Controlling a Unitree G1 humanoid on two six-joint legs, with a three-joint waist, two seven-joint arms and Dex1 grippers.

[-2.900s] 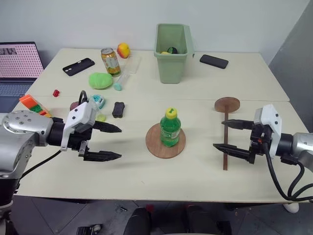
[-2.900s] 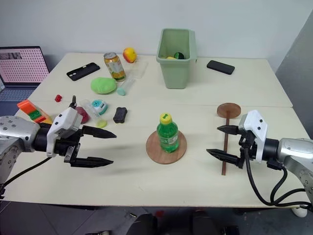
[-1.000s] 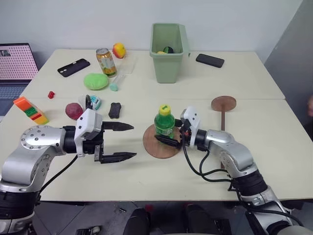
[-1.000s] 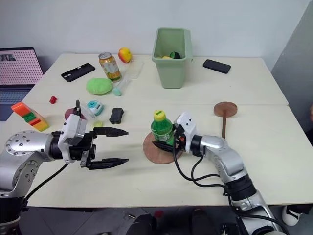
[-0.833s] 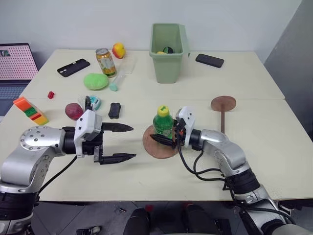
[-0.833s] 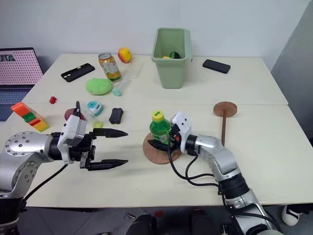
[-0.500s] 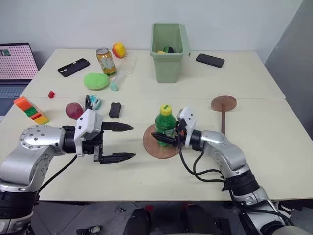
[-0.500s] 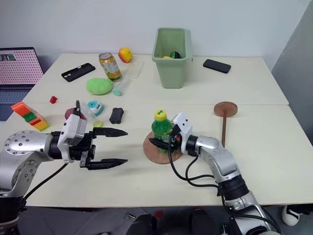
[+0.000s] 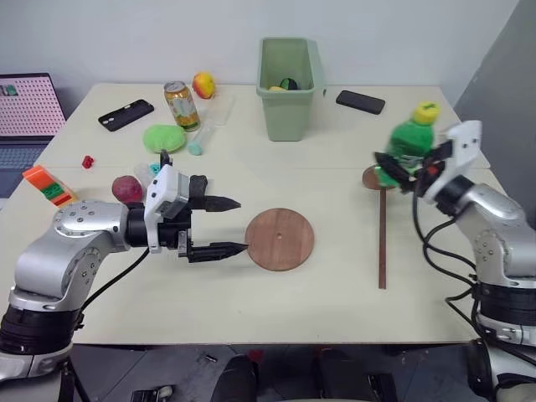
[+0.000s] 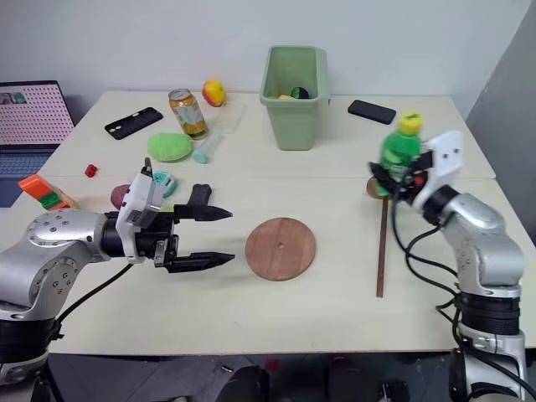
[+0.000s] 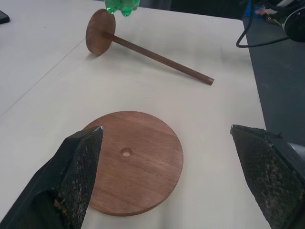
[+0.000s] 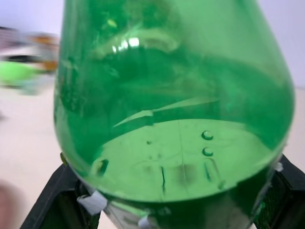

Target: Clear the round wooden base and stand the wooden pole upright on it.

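Note:
The round wooden base lies bare in the middle of the table, its small centre hole in sight. The wooden pole lies flat to its right, with its disc end pointing away from me. My right gripper is shut on a green bottle with a yellow cap, held tilted in the air over that disc end. Just left of the base, my left gripper is open with nothing between its fingers.
A green bin stands at the back centre with a black phone to its right. The table's left part holds a can, a green lump, another phone and an orange block. A laptop sits far left.
My right gripper has lifted the green bottle off the base and swung it right, over the pole's disc end. The base is now bare. The left gripper has edged towards the base.

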